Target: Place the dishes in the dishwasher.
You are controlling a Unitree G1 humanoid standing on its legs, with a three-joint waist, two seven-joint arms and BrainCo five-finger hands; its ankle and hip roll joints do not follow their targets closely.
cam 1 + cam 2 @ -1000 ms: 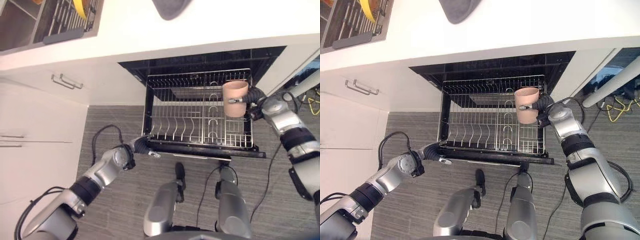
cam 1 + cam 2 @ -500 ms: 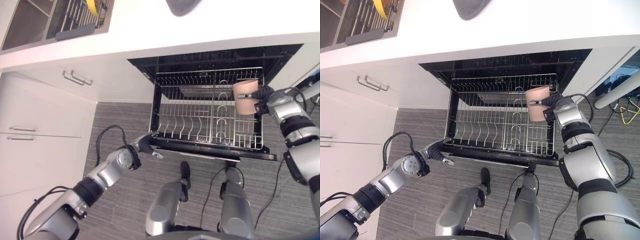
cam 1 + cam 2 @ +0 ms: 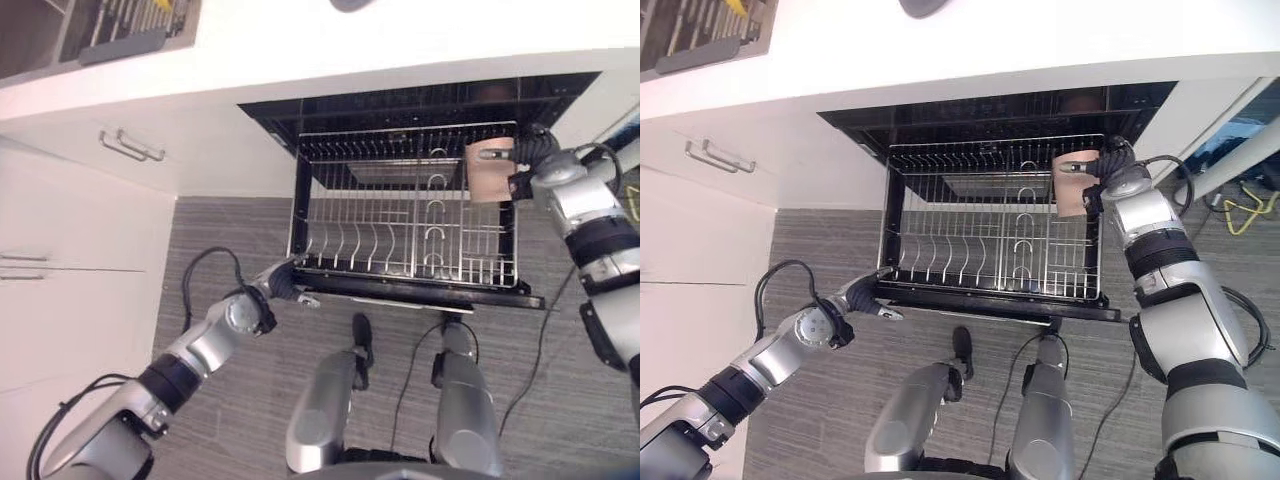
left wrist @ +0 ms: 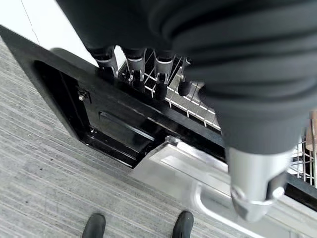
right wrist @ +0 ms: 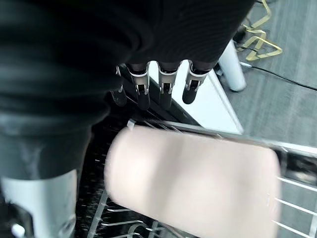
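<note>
Eye views: the right hand (image 3: 528, 165) has carried the pink cup (image 3: 490, 170) back over the rack's (image 3: 400, 230) far right corner — the fingers have opened and released it. Left hand (image 3: 283, 283) rests at the rack's front left corner, fingers open.

Right wrist view: fingers are open, off the cup (image 5: 193, 183), which lies tilted — mouth direction unclear.

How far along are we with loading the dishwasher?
Done: the wire rack is pulled out, with the pink cup in it. In hand: nothing; the right hand is open by the pink cup in the rack's far right corner; the left hand rests at the rack's front left corner. Left: drawing the right hand away from the cup.
</note>
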